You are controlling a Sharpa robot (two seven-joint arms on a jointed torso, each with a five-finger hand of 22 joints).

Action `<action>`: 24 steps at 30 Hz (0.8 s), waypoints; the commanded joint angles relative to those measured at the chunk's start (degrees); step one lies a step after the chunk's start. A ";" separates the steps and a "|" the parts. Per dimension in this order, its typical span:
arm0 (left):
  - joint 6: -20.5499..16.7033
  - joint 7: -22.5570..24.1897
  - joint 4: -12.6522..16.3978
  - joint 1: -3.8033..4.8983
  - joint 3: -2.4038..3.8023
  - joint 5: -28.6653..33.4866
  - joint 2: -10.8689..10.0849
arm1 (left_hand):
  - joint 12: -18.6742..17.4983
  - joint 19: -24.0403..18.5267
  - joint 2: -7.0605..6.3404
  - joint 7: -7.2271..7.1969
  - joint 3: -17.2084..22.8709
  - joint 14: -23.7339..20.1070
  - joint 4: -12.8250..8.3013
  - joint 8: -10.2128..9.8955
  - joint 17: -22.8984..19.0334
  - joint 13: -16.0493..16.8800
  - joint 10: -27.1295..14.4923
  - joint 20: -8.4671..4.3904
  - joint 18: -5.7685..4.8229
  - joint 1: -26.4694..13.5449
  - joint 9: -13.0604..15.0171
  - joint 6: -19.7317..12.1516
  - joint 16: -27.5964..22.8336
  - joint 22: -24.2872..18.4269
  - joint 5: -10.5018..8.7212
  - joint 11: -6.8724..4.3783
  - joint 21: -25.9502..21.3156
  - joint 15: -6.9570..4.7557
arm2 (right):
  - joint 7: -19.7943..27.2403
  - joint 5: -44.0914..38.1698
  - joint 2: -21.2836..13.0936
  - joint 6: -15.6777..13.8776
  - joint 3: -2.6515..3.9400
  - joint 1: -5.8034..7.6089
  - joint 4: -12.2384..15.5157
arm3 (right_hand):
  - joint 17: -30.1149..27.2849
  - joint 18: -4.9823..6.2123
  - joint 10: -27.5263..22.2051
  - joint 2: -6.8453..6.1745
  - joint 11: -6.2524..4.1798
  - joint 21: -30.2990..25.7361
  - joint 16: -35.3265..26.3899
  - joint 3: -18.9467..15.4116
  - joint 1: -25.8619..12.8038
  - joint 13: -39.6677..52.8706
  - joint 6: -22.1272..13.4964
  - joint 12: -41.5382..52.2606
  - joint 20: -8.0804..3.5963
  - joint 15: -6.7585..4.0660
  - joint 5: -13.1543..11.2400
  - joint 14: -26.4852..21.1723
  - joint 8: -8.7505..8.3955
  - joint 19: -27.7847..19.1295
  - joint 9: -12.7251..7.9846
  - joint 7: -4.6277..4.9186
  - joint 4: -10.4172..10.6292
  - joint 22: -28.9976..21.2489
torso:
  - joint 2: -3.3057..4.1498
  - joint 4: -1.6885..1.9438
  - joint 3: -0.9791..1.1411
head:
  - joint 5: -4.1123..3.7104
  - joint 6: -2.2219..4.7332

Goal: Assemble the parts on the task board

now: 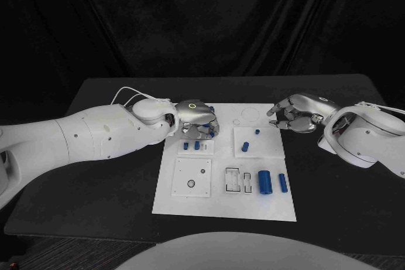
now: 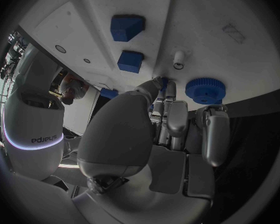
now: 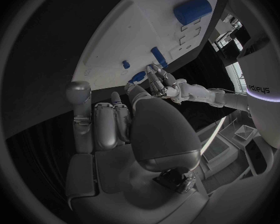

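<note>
Two hands: your left hand hangs over the far left corner of the flat white plastic task board; your right hand hovers off the board's far right edge, above the black desk.
Left hand state: fingers curled downward and close together; whether they pinch anything you cannot tell, since the fingertips are hidden in the left wrist view.
Right hand state: fingers loosely curled, nothing visible in them.
Parts near left hand: two small blue block-shaped parts lie just beyond its fingertips, and a blue toothed round gear sits just beside them with a short white peg close by.
Parts farther off: blue cylinders lie on the board's near half, well apart from both hands.
Risk, crowding: lowering the left hand blind could nudge the gear or blocks out of place.
Risk, grip: a partial pinch on so small a piece would likely let it tip or slip.
Risk, right hand: reaching inward may sweep the lone blue piece nearest it.
</note>
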 commanded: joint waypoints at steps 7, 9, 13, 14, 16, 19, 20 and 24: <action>-5.72 0.74 3.74 0.19 0.05 -0.02 -3.56 | -1.26 -0.42 0.58 0.31 -0.07 0.61 -0.52 -0.36 0.20 -0.83 0.61 -0.47 -0.10 -0.02 -0.57 0.25 -0.19 11.76 -0.40 0.28 -1.12 -0.25 | -0.12 0.05 -0.31 0.37 0.03 -0.16 0.17 | 1.60 0.94 -0.30 -0.21 0.05 -0.28 -0.49 0.31 0.27 0.25 0.26 -0.29 -0.10 0.13 0.18 2.04 -0.19 -0.20 -0.09 0.00 -0.06 4.82 | -0.03 0.00 0.00 | -0.55 -0.01; -5.97 0.43 5.07 0.61 0.05 -0.02 -4.75 | -1.57 -0.42 0.53 0.26 -0.11 0.82 -0.45 -0.45 0.47 -1.00 0.60 -0.48 -0.10 -0.16 -0.66 0.25 -0.07 11.76 -0.50 0.24 -1.15 -0.28 | -0.17 0.08 -0.40 0.44 0.03 -0.16 0.21 | 1.56 0.94 -0.34 -0.23 0.05 -0.29 -0.53 0.32 0.27 0.20 0.26 -0.34 -0.10 0.13 0.16 2.02 -0.19 -0.20 -0.10 0.01 -0.06 4.82 | -0.02 0.04 0.01 | -0.56 -0.01; -6.46 0.02 7.53 2.05 0.06 0.34 -7.07 | -2.30 -0.46 0.40 0.18 -0.24 1.01 -0.16 -0.71 0.41 -1.40 0.65 -0.51 -0.08 -0.62 -0.90 0.19 -0.10 11.73 -0.85 0.21 -1.26 -0.33 | -0.21 0.32 -0.54 0.61 0.03 -0.16 0.19 | 1.56 0.94 -0.34 -0.23 0.05 -0.29 -0.53 0.32 0.27 0.20 0.26 -0.34 -0.10 0.13 0.16 2.02 -0.19 -0.20 -0.10 0.01 -0.06 4.82 | -0.02 0.06 0.01 | -0.44 -0.01; -6.49 -0.07 8.11 2.53 0.06 0.49 -7.70 | -2.49 -0.58 0.38 0.13 -0.23 0.93 -0.13 -0.78 0.17 -1.50 0.59 -0.51 -0.03 -0.64 -0.96 0.17 -0.22 11.66 -0.89 0.18 -1.47 -0.33 | -0.23 0.37 -0.54 0.67 0.03 -0.16 0.18 | 1.56 0.94 -0.34 -0.23 0.05 -0.29 -0.53 0.32 0.27 0.20 0.26 -0.34 -0.10 0.13 0.16 2.02 -0.19 -0.20 -0.10 0.01 -0.06 4.82 | -0.01 0.07 0.01 | -0.48 -0.01; -6.33 -0.23 8.94 3.32 0.06 0.70 -8.73 | -2.70 -0.64 0.36 0.12 -0.22 0.93 -0.08 -0.86 0.12 -1.61 0.55 -0.51 -0.01 -0.71 -1.02 0.13 -0.26 11.63 -0.91 0.18 -1.56 -0.33 | -0.26 0.43 -0.54 0.77 0.03 -0.16 0.16 | 1.56 0.94 -0.34 -0.23 0.05 -0.29 -0.53 0.32 0.27 0.20 0.26 -0.34 -0.10 0.13 0.16 2.02 -0.19 -0.20 -0.10 0.01 -0.06 4.82 | -0.02 0.11 -0.01 | -0.55 -0.01; -5.64 -0.63 9.70 4.14 0.05 0.87 -9.97 | -3.97 -1.17 0.27 0.07 -0.09 0.42 0.17 -1.16 -1.14 -2.29 0.14 -0.49 0.19 -0.98 -1.31 0.07 -0.97 11.34 -0.79 0.19 -2.46 -0.29 | -0.26 0.48 -0.49 0.86 0.03 -0.17 0.07 | 1.56 0.94 -0.34 -0.23 0.05 -0.29 -0.53 0.32 0.27 0.20 0.26 -0.34 -0.10 0.13 0.16 2.02 -0.19 -0.20 -0.10 0.01 -0.06 4.82 | -0.11 0.11 0.05 | -0.48 -0.01; -5.17 -0.81 9.95 4.37 0.05 0.91 -10.48 | -4.19 -1.20 0.24 0.06 -0.08 0.42 0.21 -1.23 -1.16 -2.41 0.09 -0.49 0.20 -1.03 -1.37 0.04 -1.00 11.32 -0.77 0.19 -2.52 -0.28 | -0.26 0.49 -0.45 0.90 0.03 -0.17 0.02 | 1.56 0.94 -0.34 -0.23 0.05 -0.29 -0.53 0.32 0.27 0.20 0.26 -0.34 -0.10 0.13 0.16 2.02 -0.19 -0.20 -0.10 0.01 -0.06 4.82 | -0.14 0.09 0.08 | -0.44 -0.01; -3.58 -1.34 10.45 4.74 0.04 0.99 -11.67 | -4.90 -1.45 0.11 0.06 -0.06 0.18 0.45 -1.46 -1.68 -2.81 0.00 -0.47 0.29 -1.31 -1.56 -0.09 -1.32 11.19 -0.89 0.24 -2.97 -0.26 | -0.26 0.52 -0.52 0.95 0.03 -0.33 -0.06 | 1.56 0.94 -0.34 -0.23 0.05 -0.29 -0.53 0.32 0.27 0.20 0.26 -0.34 -0.10 0.13 0.16 2.02 -0.19 -0.20 -0.10 0.01 -0.06 4.82 | -0.09 0.07 0.09 | -0.43 -0.01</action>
